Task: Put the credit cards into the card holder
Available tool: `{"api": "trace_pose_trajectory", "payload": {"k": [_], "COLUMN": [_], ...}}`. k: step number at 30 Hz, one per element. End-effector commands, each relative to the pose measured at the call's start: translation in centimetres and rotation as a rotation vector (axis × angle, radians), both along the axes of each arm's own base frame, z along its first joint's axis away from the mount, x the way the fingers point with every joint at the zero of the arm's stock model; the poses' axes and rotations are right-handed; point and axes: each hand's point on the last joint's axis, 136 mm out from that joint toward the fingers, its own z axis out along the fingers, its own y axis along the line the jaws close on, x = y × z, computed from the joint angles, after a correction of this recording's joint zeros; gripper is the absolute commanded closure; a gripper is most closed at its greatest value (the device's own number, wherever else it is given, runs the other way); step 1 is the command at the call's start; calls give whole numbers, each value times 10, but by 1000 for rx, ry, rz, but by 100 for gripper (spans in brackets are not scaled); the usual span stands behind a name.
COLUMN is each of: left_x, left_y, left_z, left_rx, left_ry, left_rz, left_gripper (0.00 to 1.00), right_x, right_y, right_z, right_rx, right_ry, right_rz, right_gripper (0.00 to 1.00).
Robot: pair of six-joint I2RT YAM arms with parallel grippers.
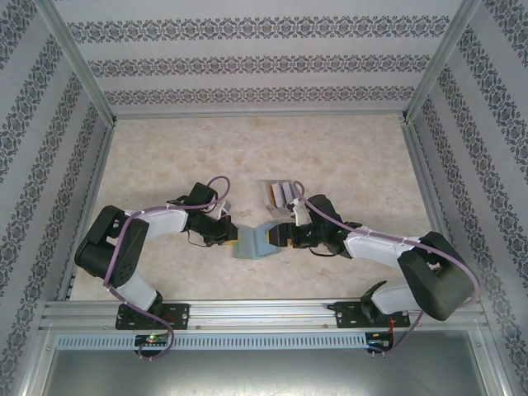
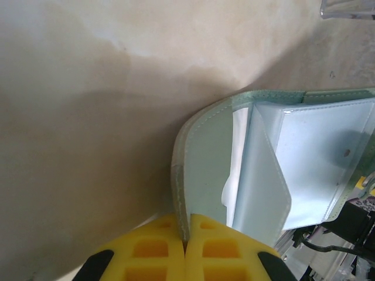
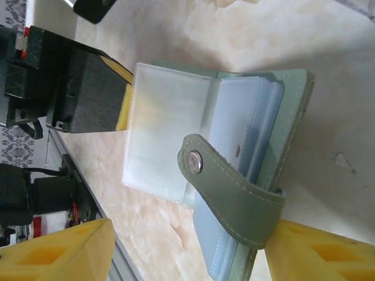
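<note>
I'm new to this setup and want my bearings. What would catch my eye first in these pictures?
An open green wallet sits at the middle of the table. The left gripper pinches the edge of its cover, while the right gripper stands open astride the end with the snap strap. Just behind the wallet stands a small row of cards.

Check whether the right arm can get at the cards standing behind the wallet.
Probably yes: the right gripper is open, and the cards stand just beyond it, with nothing visibly in the way.
</note>
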Motion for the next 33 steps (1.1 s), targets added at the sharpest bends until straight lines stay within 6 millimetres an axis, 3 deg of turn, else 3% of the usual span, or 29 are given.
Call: {"api": "trace_pose_trajectory", "payload": {"k": [1,3,7,20,26,30,33], "left_x": [-1,-2,0,14,16,18,20], "left_y": [3,4,6,-3,-5,-9,-9], "left_z": [7,12,22,55,43,42,42], "left_rx": [8,10,19,-82,-70,-84,-50], "left_ry": [-8,-22,-49,-134,-96,-93,-105], "left_rz": [3,-3,1,68,62,64,43], "left_gripper": [63,51,43,35,35,35,35], "right_x": [2,2,2,2,6,7,14], "right_y": [-5,-11,-22,-30,-20,-6,-4], "right_z": [-8,-11,-15,0,15,21,26], "right_rx": [-54,-82,-152,-284,-261,-244,-230], "right_ry": [-19,-23,-36,-168,-214,-219,-237], "right_rz": [-25,-51,-66,-62,-53,-13,-45], "right_gripper": [32,32,33,34,35,53,52]}}
